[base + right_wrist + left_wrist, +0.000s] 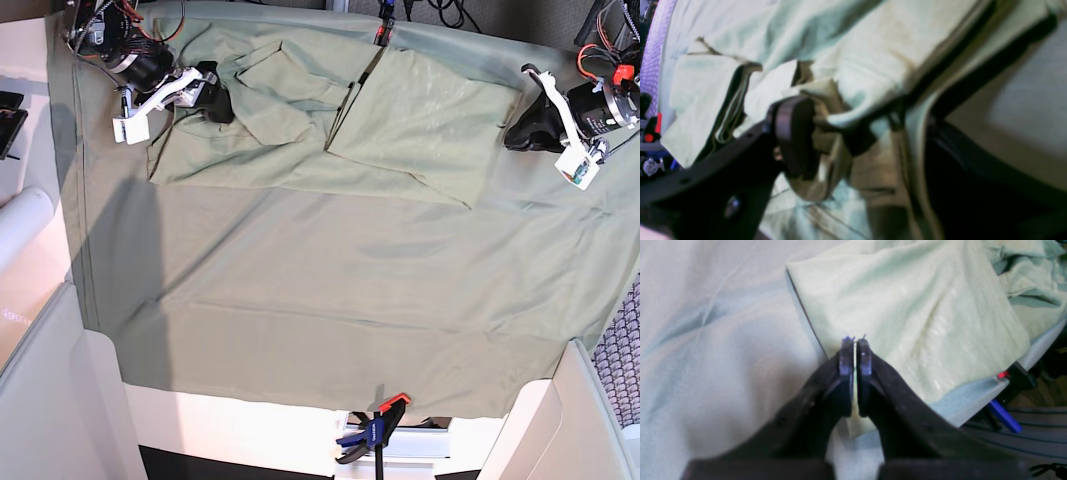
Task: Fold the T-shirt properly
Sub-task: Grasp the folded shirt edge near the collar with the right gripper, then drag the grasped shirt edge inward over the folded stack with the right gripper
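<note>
Your right gripper [213, 103], at the upper left of the base view, is open around a bunched edge of the T-shirt [300, 120]; in the right wrist view the fabric lies between its parted pads [796, 133], with loose folds hanging around them. Your left gripper [522, 133], at the upper right of the base view, has its jaws together and holds nothing — it sits just off the shirt's folded edge. The T-shirt lies across the top of the frame on the larger green cloth [330, 320], its long axis running left to right between the two arms. I'd judge the right arm the one to lead — the shirt stretches rightward from its jaws.
</note>
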